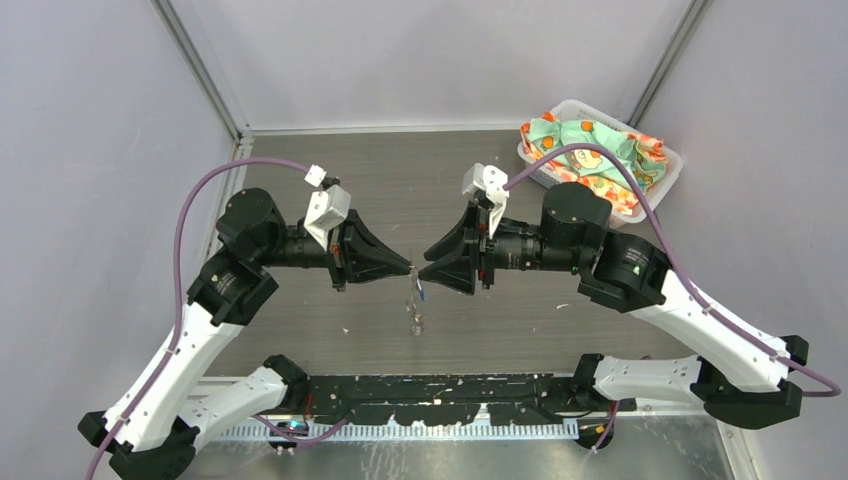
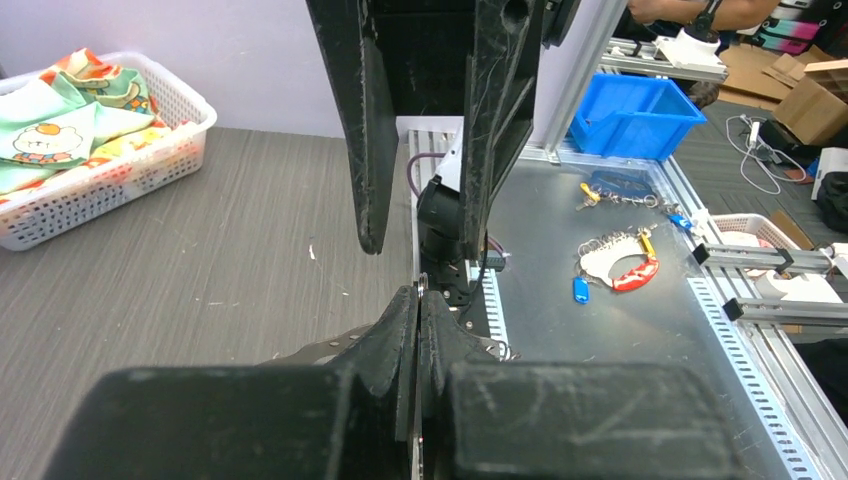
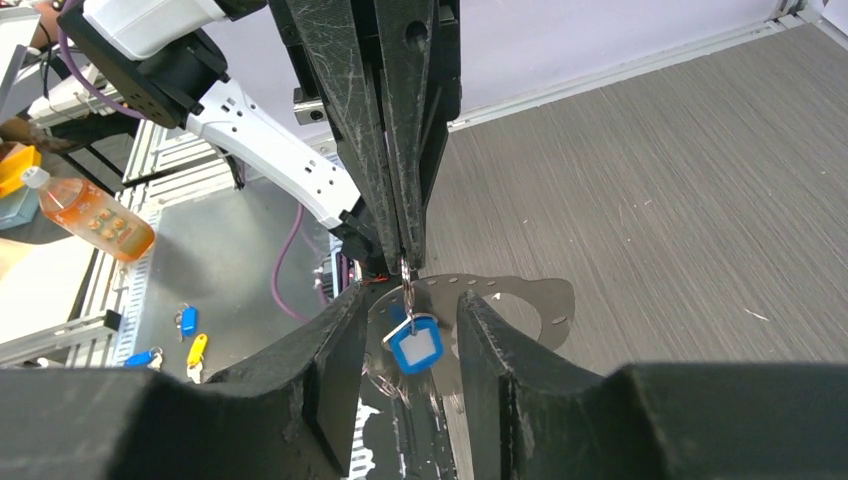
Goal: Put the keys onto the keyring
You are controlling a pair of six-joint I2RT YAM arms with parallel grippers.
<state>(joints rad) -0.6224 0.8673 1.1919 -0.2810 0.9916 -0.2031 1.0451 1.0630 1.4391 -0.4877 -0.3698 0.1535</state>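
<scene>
My left gripper is shut on the thin metal band of the keyring, whose edge pokes out past the closed fingertips. In the right wrist view the keyring hangs down from the left fingers. A key with a blue head dangles from it, with silver loops below. My right gripper is open, its fingers on either side of the blue key without touching it. From above, the blue key and the hanging loops sit between the two gripper tips, with the right gripper facing the left one.
A white basket of patterned cloth stands at the back right of the table. A thin perforated metal plate is at the gripper tips. Off the table lie other key bunches, a blue bin and an orange bottle.
</scene>
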